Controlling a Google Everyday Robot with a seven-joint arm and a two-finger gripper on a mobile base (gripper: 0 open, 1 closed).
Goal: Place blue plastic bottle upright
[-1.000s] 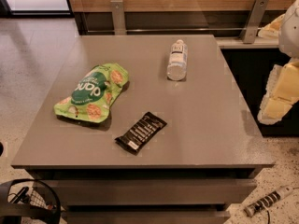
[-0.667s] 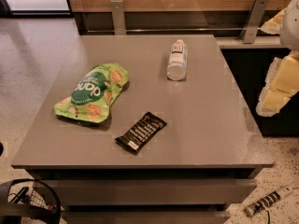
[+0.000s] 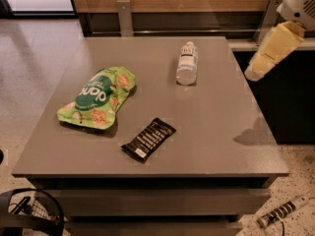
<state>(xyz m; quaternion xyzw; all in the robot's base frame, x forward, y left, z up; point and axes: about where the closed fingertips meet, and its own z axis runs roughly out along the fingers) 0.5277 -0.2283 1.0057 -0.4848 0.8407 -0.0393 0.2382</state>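
The blue plastic bottle [image 3: 187,63] is clear with a white label. It lies on its side at the back right of the grey table [image 3: 221,132], one end pointing to the far edge. My gripper [image 3: 253,73] is the tip of the cream-coloured arm [image 3: 275,45], which reaches in from the upper right. It hangs in the air over the table's right edge. It is to the right of the bottle and well apart from it.
A green snack bag [image 3: 97,98] lies at the table's left. A black snack bar [image 3: 148,139] lies near the front middle. A wooden wall and metal posts [image 3: 123,16] stand behind the table. A dark cabinet [image 3: 290,107] is to the right.
The arm has swung a little left, toward the table's back right corner. The bottle, bag and bar have not moved.
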